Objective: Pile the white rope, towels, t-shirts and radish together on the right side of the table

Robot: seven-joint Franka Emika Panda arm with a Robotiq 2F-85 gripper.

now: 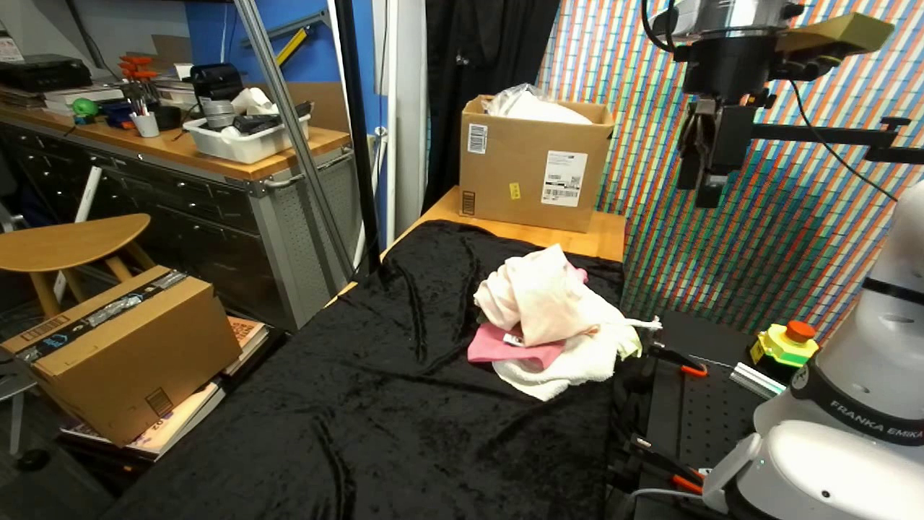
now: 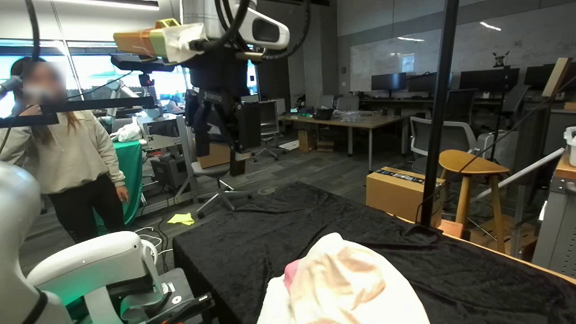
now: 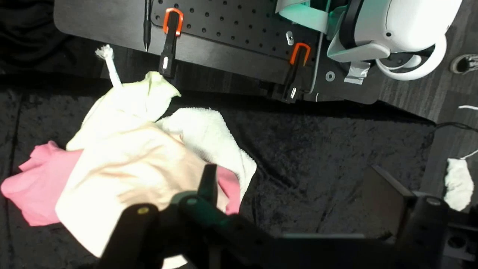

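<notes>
Gaping wide, my raised claw (image 3: 297, 183) held nothing.
White rope (image 3: 112, 69) poked from heaped pink and pale cloths (image 1: 545, 307) on the black table (image 1: 433, 433).

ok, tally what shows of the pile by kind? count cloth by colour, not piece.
Cloth colours: 4 (peach cloth, pink cloth, white towel, pale yellow cloth)
Rope: 1, only its end shows
Total: 5
Pink shows in separate patches; can't tell if that's one piece. Anything buried isn't counted.
</notes>
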